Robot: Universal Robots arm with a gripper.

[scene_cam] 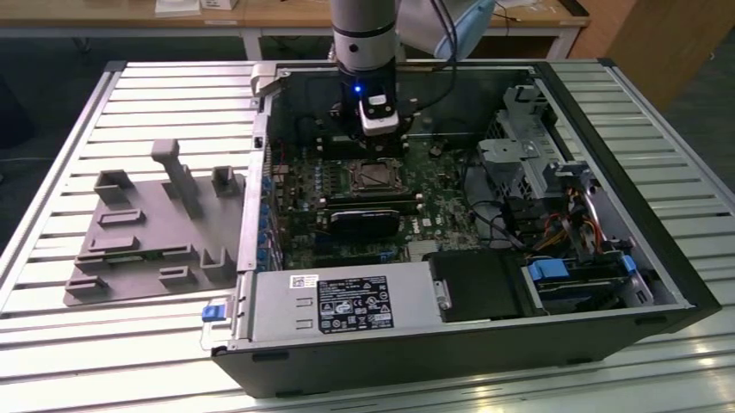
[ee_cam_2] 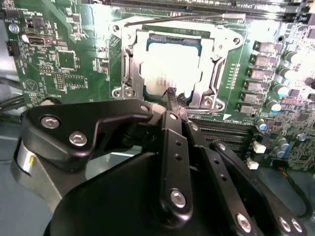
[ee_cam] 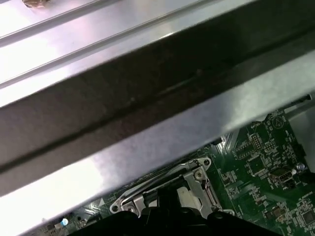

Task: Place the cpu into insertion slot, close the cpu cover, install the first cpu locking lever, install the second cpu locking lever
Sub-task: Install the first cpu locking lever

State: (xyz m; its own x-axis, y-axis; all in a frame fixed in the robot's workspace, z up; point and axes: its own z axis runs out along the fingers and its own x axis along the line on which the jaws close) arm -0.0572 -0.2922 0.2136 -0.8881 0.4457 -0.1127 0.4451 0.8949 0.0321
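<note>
The cpu [ee_cam_2: 172, 61] lies flat in the insertion slot [scene_cam: 373, 176] on the green motherboard, its pale metal top showing through the window of the cpu cover [ee_cam_2: 212, 49]. The silvery cover frame lies down over the chip. A thin wire lever [ee_cam_2: 197, 17] runs along one side of the socket. My gripper [ee_cam_2: 173, 94] hangs just over the socket's edge, its two black fingers [ee_cam_2: 170, 128] pressed together with nothing between them. In the exterior view the gripper [scene_cam: 379, 144] stands over the far side of the slot. The socket's metal frame [ee_cam: 193, 183] also shows in the first wrist view.
The open computer case [scene_cam: 460, 344] lies on a slatted metal table [scene_cam: 92, 112]. Its far wall [ee_cam: 147, 98] is close behind the arm. A black card [scene_cam: 365, 219] sits just nearer than the socket. Drive bays and cables [scene_cam: 552, 189] fill the exterior view's right; a grey fixture [scene_cam: 150, 232] lies left.
</note>
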